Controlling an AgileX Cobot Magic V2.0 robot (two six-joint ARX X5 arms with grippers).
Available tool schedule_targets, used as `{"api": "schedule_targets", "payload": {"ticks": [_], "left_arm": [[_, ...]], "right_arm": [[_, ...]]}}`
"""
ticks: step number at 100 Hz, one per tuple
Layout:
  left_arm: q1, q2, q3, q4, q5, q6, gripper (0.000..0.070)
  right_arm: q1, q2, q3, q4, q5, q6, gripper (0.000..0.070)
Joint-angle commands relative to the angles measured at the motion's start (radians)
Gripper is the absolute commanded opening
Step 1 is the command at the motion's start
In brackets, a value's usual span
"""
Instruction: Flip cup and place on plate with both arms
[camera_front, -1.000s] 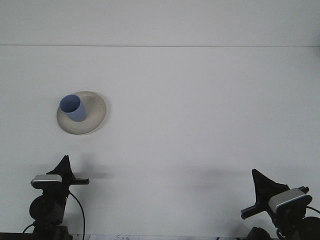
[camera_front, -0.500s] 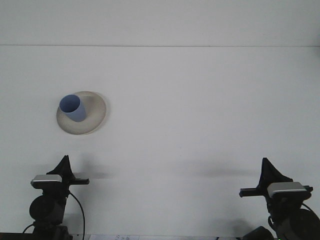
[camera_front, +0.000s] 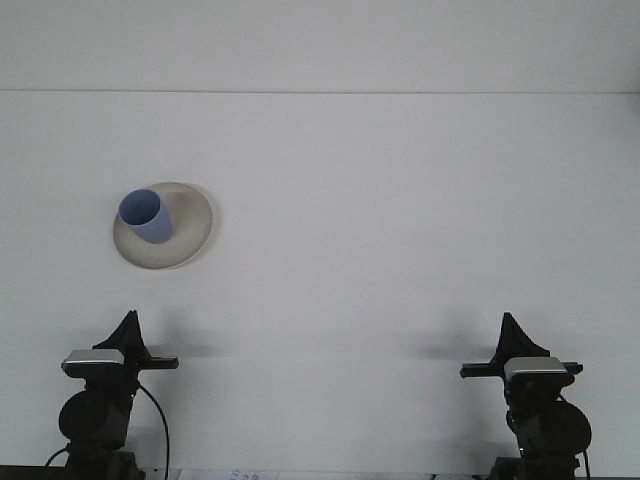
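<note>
Only one view to go on, the front cam, so here's what it gives. The blue cup (camera_front: 145, 217) is sitting mouth-up on the beige plate (camera_front: 190, 232), over on the left half of the white table (camera_front: 380, 200), a bit toward the plate's left side rather than dead center. So imo the task looks basically done: cup is upright and on the plate, nothing else left on the table to deal with. The left arm is parked down at the near edge and the right one is still moving there, both well apart from the plate and not touching anything. Left gripper (camera_front: 128, 328) sits almost straight below the plate, right gripper (camera_front: 512, 330) way over on the other side, w/ nothing in either as far as I can see. Now the iffy bits: each gripper just shows as a dark pointed shape seen edge-on above its wrist cam, so can't tell whether the fingers are apart or together on either one, tbh. The arms are cut off by the bottom of frame, so only the wrist sections show. Also can't see inside the cup beyond the rim, or exactly how its base sits on the plate.
</note>
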Motion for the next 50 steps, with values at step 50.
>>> {"api": "schedule_targets", "payload": {"ticks": [50], "left_arm": [[0.001,-0.001,-0.019,0.015,-0.004,0.002,0.0015]], "right_arm": [[0.000,-0.005,-0.069,0.020,0.016,0.023,0.0007]]}}
